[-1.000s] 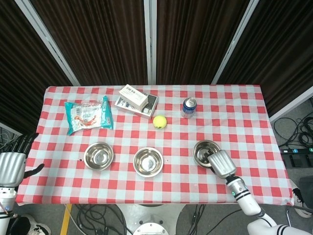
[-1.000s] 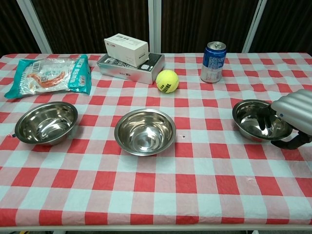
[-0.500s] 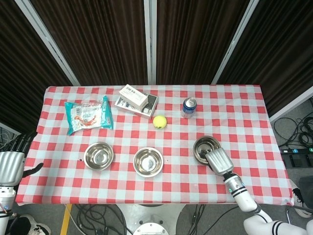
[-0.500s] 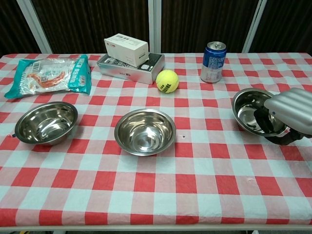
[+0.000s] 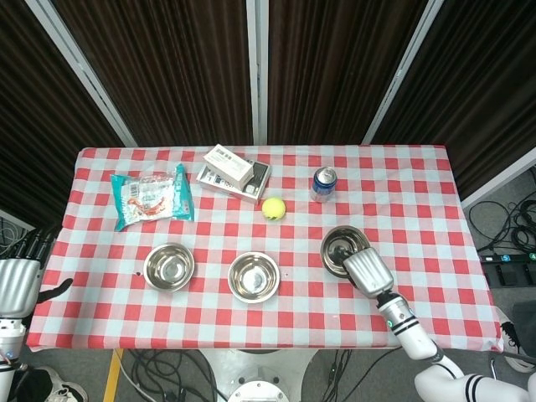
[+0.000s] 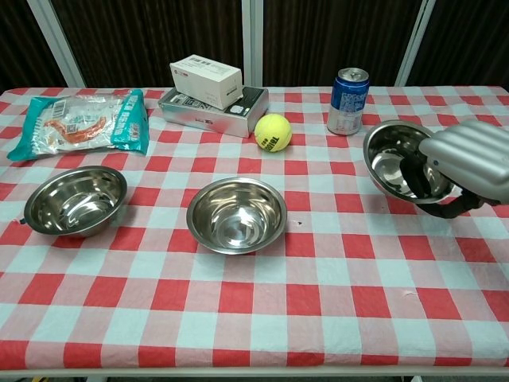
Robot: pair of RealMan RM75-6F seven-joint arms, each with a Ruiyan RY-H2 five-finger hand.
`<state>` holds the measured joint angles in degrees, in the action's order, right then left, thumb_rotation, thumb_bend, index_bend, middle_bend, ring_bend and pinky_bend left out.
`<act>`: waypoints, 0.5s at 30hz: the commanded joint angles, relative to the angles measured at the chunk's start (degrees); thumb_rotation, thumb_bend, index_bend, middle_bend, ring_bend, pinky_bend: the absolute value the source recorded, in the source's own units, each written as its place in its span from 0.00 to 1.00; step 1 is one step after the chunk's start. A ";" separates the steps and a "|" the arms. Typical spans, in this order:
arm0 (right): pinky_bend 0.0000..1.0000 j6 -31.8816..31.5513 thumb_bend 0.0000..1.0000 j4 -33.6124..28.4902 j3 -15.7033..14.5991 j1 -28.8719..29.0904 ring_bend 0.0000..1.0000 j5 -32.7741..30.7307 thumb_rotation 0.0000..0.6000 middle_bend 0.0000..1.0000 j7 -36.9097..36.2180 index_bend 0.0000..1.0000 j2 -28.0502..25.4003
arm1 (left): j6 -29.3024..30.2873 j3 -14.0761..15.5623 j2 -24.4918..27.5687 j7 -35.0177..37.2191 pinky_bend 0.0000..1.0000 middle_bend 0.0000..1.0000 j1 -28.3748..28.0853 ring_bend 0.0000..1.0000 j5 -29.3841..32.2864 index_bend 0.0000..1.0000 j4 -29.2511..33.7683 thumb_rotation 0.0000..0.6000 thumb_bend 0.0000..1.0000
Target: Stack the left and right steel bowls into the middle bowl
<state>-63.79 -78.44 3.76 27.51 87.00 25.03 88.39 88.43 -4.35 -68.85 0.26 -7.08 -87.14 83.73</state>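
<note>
Three steel bowls are in view. The left bowl (image 5: 168, 267) (image 6: 75, 200) and the middle bowl (image 5: 254, 276) (image 6: 236, 214) rest on the checked tablecloth. My right hand (image 5: 363, 271) (image 6: 459, 168) grips the right bowl (image 5: 339, 246) (image 6: 390, 158) by its near-right rim, fingers inside it, and holds it tilted above the cloth, right of the middle bowl. My left hand (image 5: 21, 278) hangs off the table's left edge with its fingers spread and nothing in it; the chest view does not show it.
At the back lie a teal snack bag (image 5: 151, 196) (image 6: 79, 121), a white box on a grey case (image 5: 233, 172) (image 6: 211, 94), a tennis ball (image 5: 273, 208) (image 6: 272, 131) and a blue can (image 5: 323, 184) (image 6: 347, 101). The can stands just behind the lifted bowl.
My right hand has lifted the right bowl off the cloth, tipped it, and carried it a little left and away from me. The left hand has barely moved.
</note>
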 commanded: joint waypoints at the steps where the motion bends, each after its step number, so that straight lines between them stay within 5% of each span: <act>1: 0.74 2.50 0.38 -4.98 1.88 3.70 0.78 1.20 1.00 0.58 1.19 0.66 -1.93 | 0.52 -0.04 0.13 -0.01 0.31 0.21 0.09 0.16 -0.39 0.16 0.18 1.00 0.03; 15: 0.74 10.15 0.38 -17.13 5.27 12.15 0.77 -1.94 1.00 0.58 4.78 0.66 -0.14 | -0.96 1.16 0.11 -0.78 0.29 0.21 0.77 0.17 0.44 0.16 -1.48 1.00 0.03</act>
<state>-54.06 -94.92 8.95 39.31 85.73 29.47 87.74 87.53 -3.23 -68.68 -0.54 -6.35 -86.76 82.31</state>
